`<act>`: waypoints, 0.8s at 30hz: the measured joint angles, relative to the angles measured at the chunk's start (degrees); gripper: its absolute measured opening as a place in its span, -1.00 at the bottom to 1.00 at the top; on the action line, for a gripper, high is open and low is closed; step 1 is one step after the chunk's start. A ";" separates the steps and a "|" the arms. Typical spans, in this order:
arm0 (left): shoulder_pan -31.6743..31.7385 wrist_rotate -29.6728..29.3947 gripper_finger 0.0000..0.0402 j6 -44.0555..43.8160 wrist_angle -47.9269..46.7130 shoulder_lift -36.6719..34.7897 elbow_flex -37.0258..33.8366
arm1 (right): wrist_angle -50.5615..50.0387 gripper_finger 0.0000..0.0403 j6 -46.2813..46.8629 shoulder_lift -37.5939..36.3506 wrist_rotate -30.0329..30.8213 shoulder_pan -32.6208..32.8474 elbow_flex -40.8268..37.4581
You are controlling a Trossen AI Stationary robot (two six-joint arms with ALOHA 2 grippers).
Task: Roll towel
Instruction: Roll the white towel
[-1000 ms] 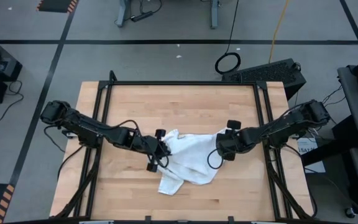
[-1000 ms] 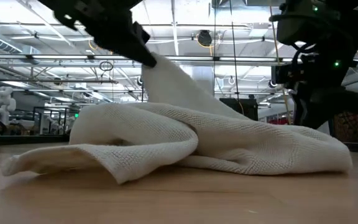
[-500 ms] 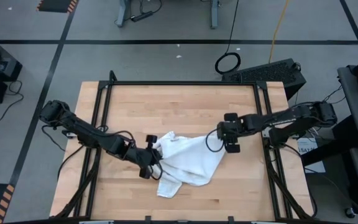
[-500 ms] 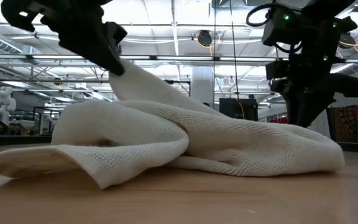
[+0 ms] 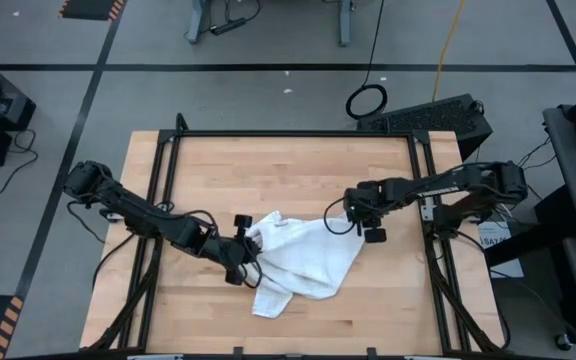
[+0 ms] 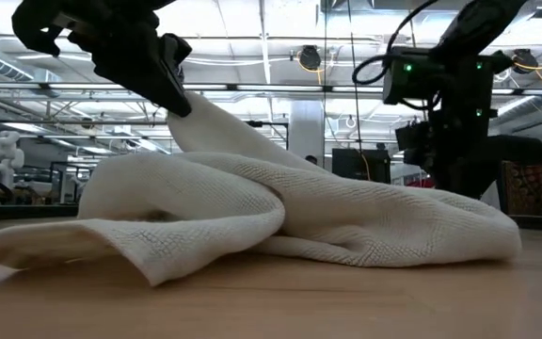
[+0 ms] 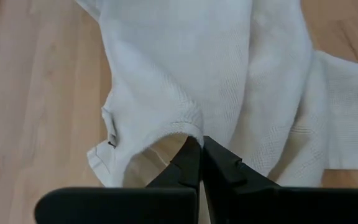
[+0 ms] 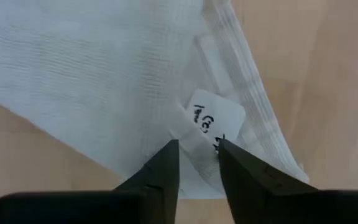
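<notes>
Crumpled white towel (image 5: 301, 262), mid-table

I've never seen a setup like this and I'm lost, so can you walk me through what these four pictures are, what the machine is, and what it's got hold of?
It is a robot with two dark arms working at a wooden table. Each arm ends in a two-finger gripper.

One picture looks straight down on the table. One looks level across the tabletop into the room behind. The other two come from cameras on the arms' wrists, looking past each arm's own fingers.

On the table lies one crumpled white towel; the job is to roll it.

The left gripper is shut on the towel's hem and lifts that edge up off the table, which the level view shows well. The right gripper is at the opposite corner, its fingers apart on either side of the towel's small tag. It has not gripped anything there.
</notes>
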 joint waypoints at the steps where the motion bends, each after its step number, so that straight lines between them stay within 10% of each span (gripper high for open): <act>1: 0.05 -0.09 -0.96 0.19 0.11 0.00 0.00 | 0.02 -0.64 0.66 0.71 -0.19 -0.31 0.00; 5: 0.77 -2.27 -0.96 0.30 1.46 0.00 0.00 | -0.35 -0.95 3.21 3.11 -3.10 -0.97 0.15; 24: 8.07 -39.00 -0.96 12.16 13.47 -8.60 0.00 | -3.37 -1.00 26.68 -16.63 6.35 14.44 3.72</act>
